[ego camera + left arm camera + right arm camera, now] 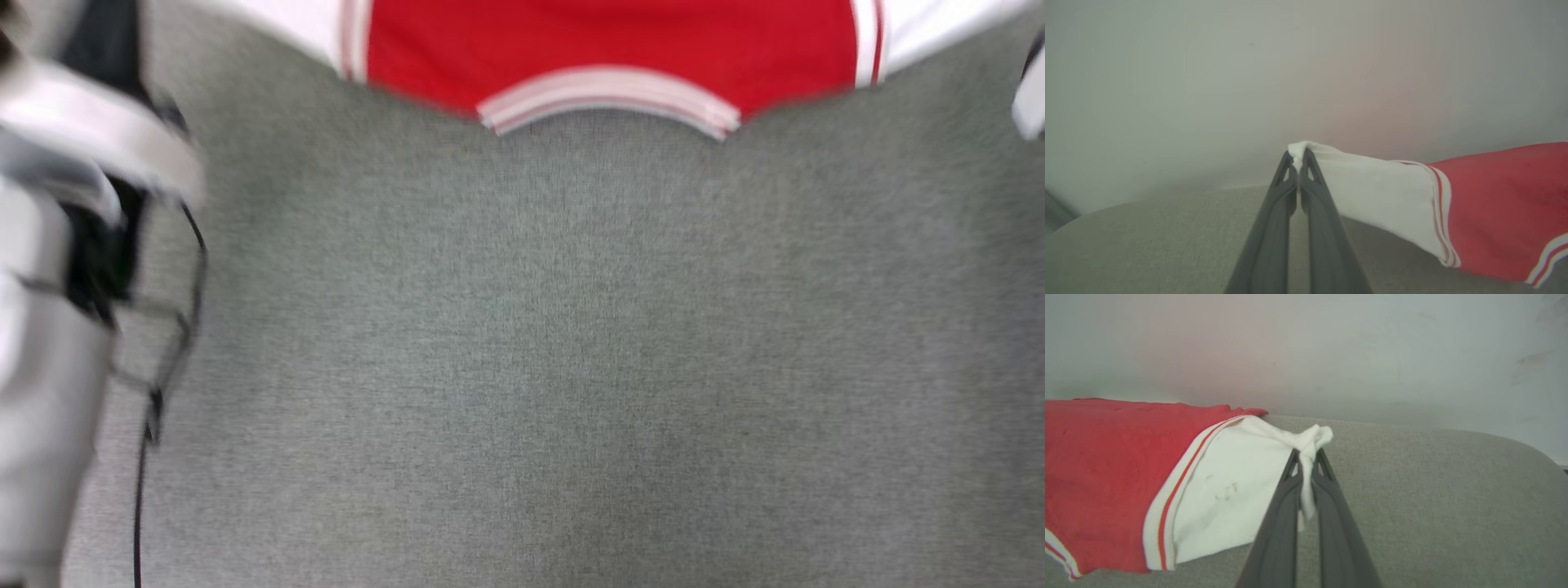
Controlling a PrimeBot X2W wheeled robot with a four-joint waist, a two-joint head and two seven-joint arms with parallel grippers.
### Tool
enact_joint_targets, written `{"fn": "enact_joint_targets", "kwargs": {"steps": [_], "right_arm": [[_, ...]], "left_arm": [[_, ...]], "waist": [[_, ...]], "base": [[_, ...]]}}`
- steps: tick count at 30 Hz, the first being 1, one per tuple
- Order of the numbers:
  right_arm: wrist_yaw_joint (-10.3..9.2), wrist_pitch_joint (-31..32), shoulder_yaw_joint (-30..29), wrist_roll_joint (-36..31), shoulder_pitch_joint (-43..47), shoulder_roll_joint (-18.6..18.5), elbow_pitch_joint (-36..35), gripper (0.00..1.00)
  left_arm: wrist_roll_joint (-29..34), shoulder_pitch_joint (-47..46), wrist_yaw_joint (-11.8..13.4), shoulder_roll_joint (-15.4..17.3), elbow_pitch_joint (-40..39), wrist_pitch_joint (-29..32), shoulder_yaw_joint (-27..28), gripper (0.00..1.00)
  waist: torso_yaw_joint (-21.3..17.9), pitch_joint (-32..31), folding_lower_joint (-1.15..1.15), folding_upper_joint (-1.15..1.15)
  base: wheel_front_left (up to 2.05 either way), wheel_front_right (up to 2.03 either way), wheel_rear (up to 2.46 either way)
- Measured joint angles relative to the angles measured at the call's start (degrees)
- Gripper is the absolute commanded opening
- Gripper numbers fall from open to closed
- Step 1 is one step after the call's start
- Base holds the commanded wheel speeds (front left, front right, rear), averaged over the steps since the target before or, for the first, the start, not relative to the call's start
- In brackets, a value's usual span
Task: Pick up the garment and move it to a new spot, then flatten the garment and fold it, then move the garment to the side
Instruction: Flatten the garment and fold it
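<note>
1. Position of the garment. We find the garment point(608, 41) at the top edge of the head view, held up above the grey fabric surface point(522, 367). Its red body spans the middle. The striped collar trim point(608, 94) curves toward the robot, and white fabric extends to each side. This view is blurred, so we cannot make out finer detail in it.

2. Left gripper point(1298, 157). In the left wrist view the two dark fingers meet at their tips and pinch a bunched edge of the white sleeve point(1372, 183). The sleeve runs from the tips to the red body at the right of that view, and a red-and-white stripe marks the seam between them. A shadow lies on the surface beneath the sleeve.

3. Right gripper point(1306, 455). In the right wrist view the fingers are closed in the same way on a bunch of the other white sleeve point(1229, 490). A small fold of white cloth hangs down between the fingers. The lower edge of this sleeve hangs above the surface.

4. Surroundings. A pale forearm point(49, 327) with a dark cable point(192, 269) occupies the left edge of the head view. In both wrist views a pale wall point(1372, 347) rises behind the surface.
</note>
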Motion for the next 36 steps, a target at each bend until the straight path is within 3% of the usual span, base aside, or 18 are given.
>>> {"fn": "enact_joint_targets", "kwargs": {"steps": [5,9,20,30,36], "right_arm": [[0.0,4.0,0.6,3.5,9.8,-1.8,-1.9,0.0],[0.01,6.8,0.3,5.8,16.6,-2.7,-3.8,0.0],[0.02,12.5,-3.0,10.2,32.8,-4.6,-10.8,0.0],[0.02,24.1,-5.8,14.9,48.7,-6.2,-20.4,0.0],[0.02,31.2,-7.5,13.6,56.5,-6.6,-24.0,0.0]], "left_arm": [[0.5,12.1,3.0,0.8,-4.6,2.1,-2.0,0.0],[0.6,20.6,5.4,3.2,-8.3,3.6,-2.3,0.0],[0.1,39.3,7.1,11.4,-20.1,12.3,-5.1,0.0],[-4.3,54.1,9.8,17.9,-30.6,18.9,-4.9,0.0],[-9.0,61.1,11.3,19.7,-33.7,23.4,-4.9,0.0]], "waist": [[0.1,-5.2,-0.01,0.0],[0.1,-9.1,-0.01,0.0],[-0.6,-17.9,-0.02,0.0],[-1.2,-23.0,-0.02,0.0],[-1.6,-23.3,-0.01,0.0]], "base": [[0.0,0.0,0.0],[0.0,0.0,0.0],[0.0,0.0,0.0],[0.0,0.0,0.0],[0.0,0.0,0.0]]}}
